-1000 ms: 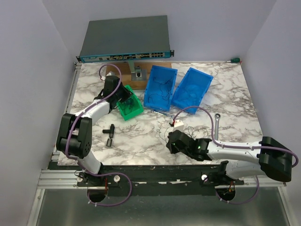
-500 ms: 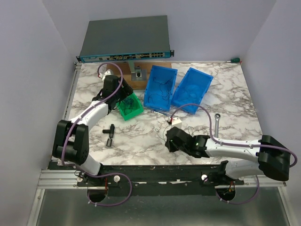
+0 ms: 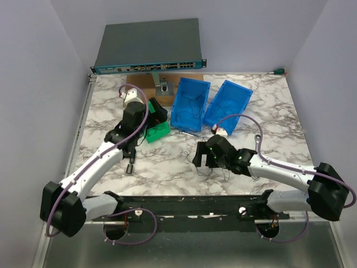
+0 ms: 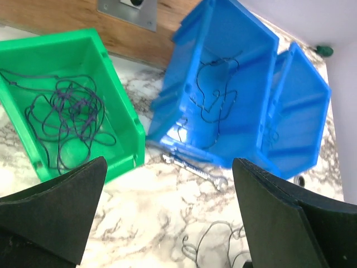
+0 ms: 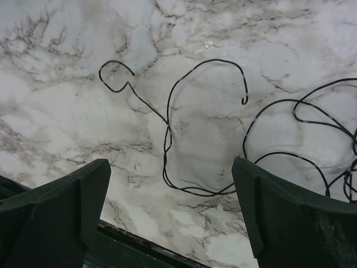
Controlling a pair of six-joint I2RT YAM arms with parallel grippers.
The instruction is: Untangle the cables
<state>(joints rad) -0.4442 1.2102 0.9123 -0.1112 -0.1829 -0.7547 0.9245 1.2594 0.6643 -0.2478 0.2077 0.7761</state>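
The right gripper (image 5: 170, 162) has its jaws spread wide and empty above thin black wire cables (image 5: 167, 134) looped loose on the white marbled tabletop (image 5: 56, 84). The left gripper (image 4: 168, 161), likewise spread and empty, overlooks a dark wire tangle (image 4: 70, 114) inside a green plastic bin (image 4: 120, 125), beside two blue plastic bins (image 4: 251, 61).

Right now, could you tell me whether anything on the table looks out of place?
Yes: the two blue bins sit askew, a silver wrench lies right at one bin's near edge, and loose black wires sprawl outside any bin.
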